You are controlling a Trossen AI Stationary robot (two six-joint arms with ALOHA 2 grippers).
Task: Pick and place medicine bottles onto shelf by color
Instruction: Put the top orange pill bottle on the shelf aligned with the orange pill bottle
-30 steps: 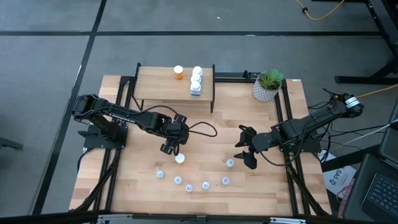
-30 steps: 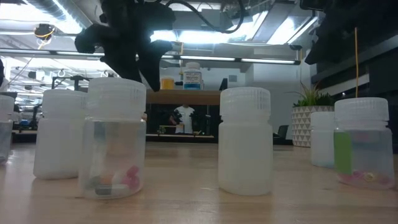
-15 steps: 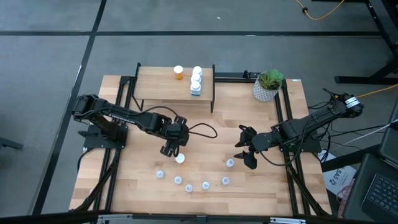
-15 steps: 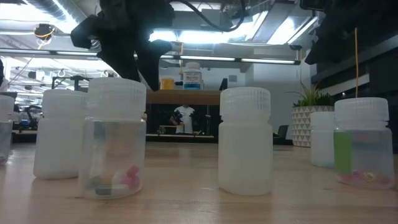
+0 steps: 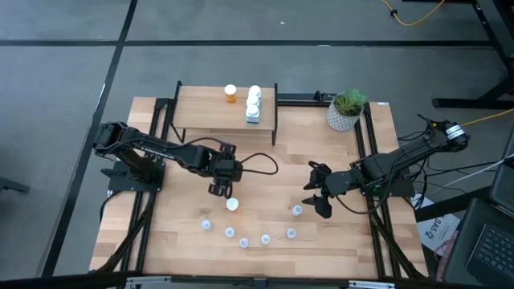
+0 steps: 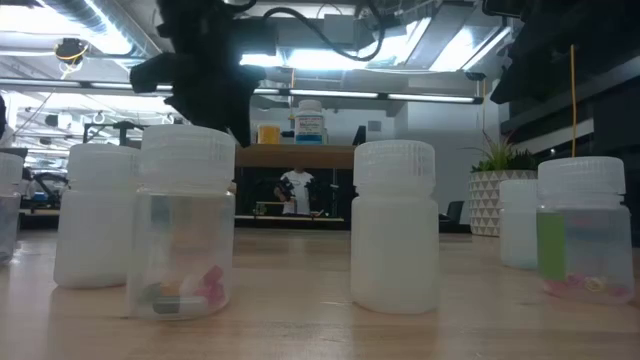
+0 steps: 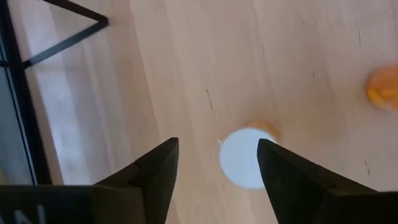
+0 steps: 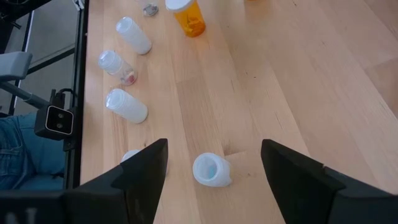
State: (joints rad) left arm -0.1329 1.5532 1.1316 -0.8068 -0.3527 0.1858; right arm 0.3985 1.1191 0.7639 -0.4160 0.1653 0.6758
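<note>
Caps are nearly all the high view gives of the small bottles, so their colours read poorly there; the low view cuts the row off at the left edge, its outermost vial there only partly in frame.

In the high view, the left gripper [image 5: 222,189] hangs above an orange bottle [image 5: 232,205] standing just at its 5 o'clock. The left wrist view looks down on that bottle's white cap [image 7: 243,157], a rim of orange showing behind it, framed in the gap of the parted fingers [image 7: 283,174], which touch nothing. A second orange shape at that picture's edge is cut off and blurred.

The right gripper [image 5: 317,191] rests over the table at the 3 o'clock side, jaws wide apart and empty. A pale vial [image 5: 297,211] stands just at its 7 o'clock; the right wrist view shows it [image 8: 211,170] between the spread fingers, apart from both.

The shelf [image 5: 226,104] sits at the table's 12 o'clock edge. On it are one orange bottle [image 5: 230,92] and three white bottles [image 5: 254,105] in a touching line. Bare wood lies between the shelf and the grippers.

Below, toward 6 o'clock, five more pale vials [image 5: 245,241] form a shallow arc, well apart from each other and from the table's [image 5: 361,241] front edge. That makes six pale vials and one orange bottle on the tabletop.

A potted plant [image 5: 346,109] stands at 1 o'clock.
</note>
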